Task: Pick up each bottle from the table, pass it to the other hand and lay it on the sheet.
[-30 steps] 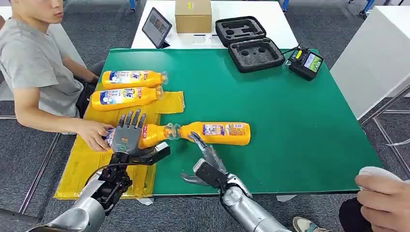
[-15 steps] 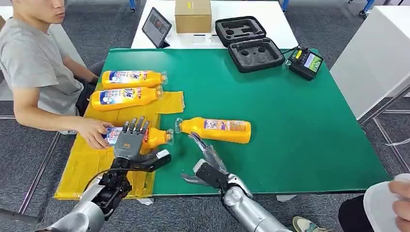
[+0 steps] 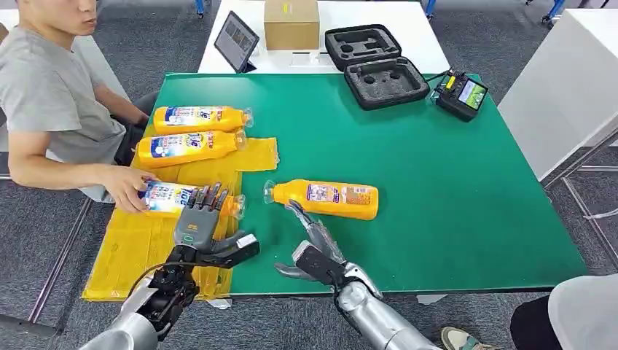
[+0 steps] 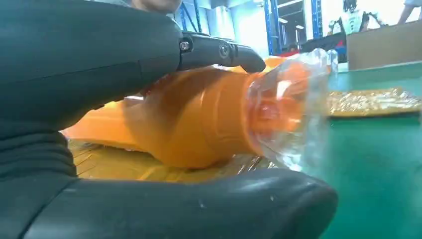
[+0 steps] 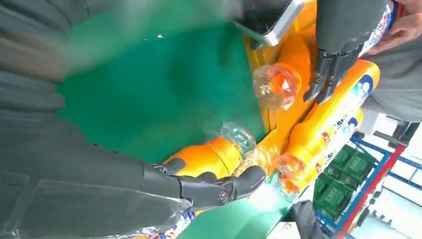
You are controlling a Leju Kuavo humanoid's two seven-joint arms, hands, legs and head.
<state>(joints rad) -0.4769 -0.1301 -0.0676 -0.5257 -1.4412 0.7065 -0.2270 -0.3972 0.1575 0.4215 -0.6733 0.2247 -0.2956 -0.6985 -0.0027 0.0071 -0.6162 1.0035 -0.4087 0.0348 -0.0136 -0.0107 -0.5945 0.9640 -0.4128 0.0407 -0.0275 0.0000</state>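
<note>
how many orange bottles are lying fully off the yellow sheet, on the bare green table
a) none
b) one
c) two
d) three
b) One: the bottle in front of the right hand lies on the bare green table, while the other three lie on the yellow sheet.

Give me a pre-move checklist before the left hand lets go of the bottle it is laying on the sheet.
1. Held bottle over the yellow sheet: ok, though its capped end lies near the sheet's edge.
2. Left hand on that bottle: ok, fingers lie over it.
3. Person's hand away from the bottle: not ok, it touches the far end.
4. Right hand empty: ok, fingers apart beside the next bottle.
5. Next bottle apart from the sheet: ok, lying on the green table.
</note>
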